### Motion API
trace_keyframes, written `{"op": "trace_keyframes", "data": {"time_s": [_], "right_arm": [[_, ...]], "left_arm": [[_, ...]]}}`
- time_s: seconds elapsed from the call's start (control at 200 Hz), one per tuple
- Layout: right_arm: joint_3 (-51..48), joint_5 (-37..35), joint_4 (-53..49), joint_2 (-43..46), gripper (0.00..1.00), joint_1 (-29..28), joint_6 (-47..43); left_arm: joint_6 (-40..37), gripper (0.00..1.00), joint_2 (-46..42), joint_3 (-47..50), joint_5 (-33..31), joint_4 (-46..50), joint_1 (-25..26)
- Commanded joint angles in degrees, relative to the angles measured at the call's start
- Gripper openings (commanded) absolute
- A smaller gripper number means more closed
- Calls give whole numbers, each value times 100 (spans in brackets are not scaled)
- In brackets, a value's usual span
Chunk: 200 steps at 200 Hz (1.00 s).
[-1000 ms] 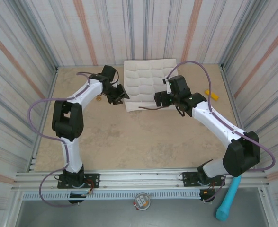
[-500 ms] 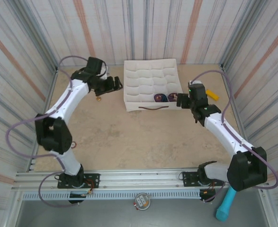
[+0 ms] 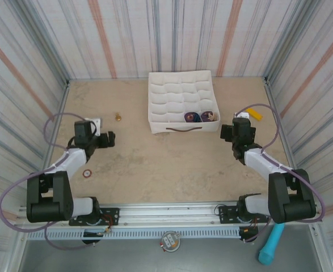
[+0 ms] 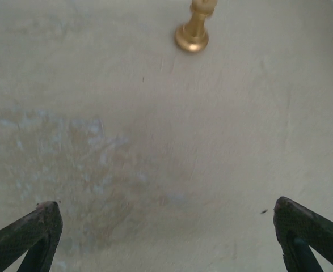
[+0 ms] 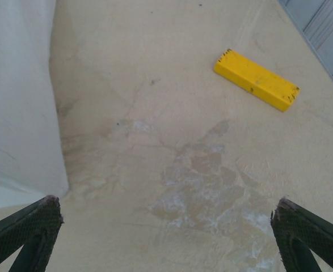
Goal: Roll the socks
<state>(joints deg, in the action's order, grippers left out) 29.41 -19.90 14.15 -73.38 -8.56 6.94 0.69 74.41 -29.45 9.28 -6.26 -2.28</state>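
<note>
Near row of the white tray point(image 3: 160, 124), right side: the socks point(image 3: 190, 117) sit as dark purple bundles in neighbouring compartments. Left gripper point(image 3: 106, 138) is low over the table point(image 3: 155, 164) at L, jaws spread wide w/ nothing btwn them. Its fingertips point(image 4: 38, 224) frame bare tabletop, w/ a gold peg point(image 4: 193, 34) ahead. Right gripper point(image 3: 236, 129) is just R of the tray, likewise released & empty. A yellow block point(image 5: 256, 79) lies ahead of it, and the tray wall is on its L.

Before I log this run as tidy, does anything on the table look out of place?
The socks sit bundled in the front row of the tray. Loose strays on the table: gold peg, red ring, yellow block.
</note>
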Motion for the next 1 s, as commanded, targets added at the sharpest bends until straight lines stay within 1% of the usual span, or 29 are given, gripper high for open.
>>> {"op": "trace_keyframes", "data": {"time_s": [0.0,0.025,0.05,0.08,0.145,0.19,0.225,0.326,0.351,0.391,0.406,0.426,0.466,0.491,0.521,0.546,0.581,0.636,0.706,0.736,0.786,0.822,0.997], "right_arm": [[-626,221,1713,-68,99,194,-245],[-794,417,2099,-107,99,264,-229],[-929,620,2465,-173,99,340,-215],[-997,794,2696,-268,99,378,-279],[-938,825,2716,-371,99,376,-424],[-1076,935,3156,-498,99,384,-614],[-1236,1003,3696,-646,99,436,-668],[-1412,1291,4384,-1165,99,724,-371],[-1445,1364,4627,-1360,99,771,-333],[-1397,1394,4969,-1641,99,806,-343],[-1355,1363,4957,-1661,99,810,-350],[-1252,1346,4688,-1605,99,822,-327],[-890,1235,3644,-1434,99,840,-201],[-681,1230,3307,-1506,99,902,-107],[-739,1465,3568,-1543,99,1005,-97],[-859,1517,3677,-1483,99,1023,-80],[-884,1453,3648,-1443,99,1024,-42],[-730,1339,3498,-1533,99,993,-29],[-793,1384,3603,-1523,99,824,-290],[-813,1431,3685,-1547,99,852,-288],[-692,1612,3361,-1499,99,940,-239],[-680,1763,3396,-1542,99,988,-222],[-712,1769,3403,-1506,99,986,-228]], "left_arm": [[-324,99,-157,655,-158,-2400,8],[-332,99,-123,734,-173,-2643,12],[-352,99,-88,708,-188,-2650,15],[-369,99,29,725,-204,-2918,18],[-317,99,223,749,-280,-3298,16],[-256,99,468,794,-255,-3608,-9],[-233,99,688,874,-233,-3953,-1],[-232,99,1244,985,-308,-4745,0],[-229,99,1272,926,-317,-4696,3],[-235,99,1180,753,-283,-4176,7],[-251,99,1147,694,-314,-3984,26],[-281,99,1180,683,-419,-3999,81],[-344,99,1259,656,-607,-4116,183],[-364,99,1241,641,-689,-4049,235],[-384,99,1181,613,-750,-3887,261],[-396,99,1196,612,-768,-3910,279],[-425,99,1228,629,-773,-3999,296],[-421,99,1181,603,-781,-3877,300],[-423,99,1195,599,-774,-3892,304],[-417,99,1202,599,-778,-3891,304],[-421,99,1202,599,-778,-3895,304],[-427,99,1202,599,-778,-3896,305],[-421,99,1198,599,-781,-3898,299]]}}
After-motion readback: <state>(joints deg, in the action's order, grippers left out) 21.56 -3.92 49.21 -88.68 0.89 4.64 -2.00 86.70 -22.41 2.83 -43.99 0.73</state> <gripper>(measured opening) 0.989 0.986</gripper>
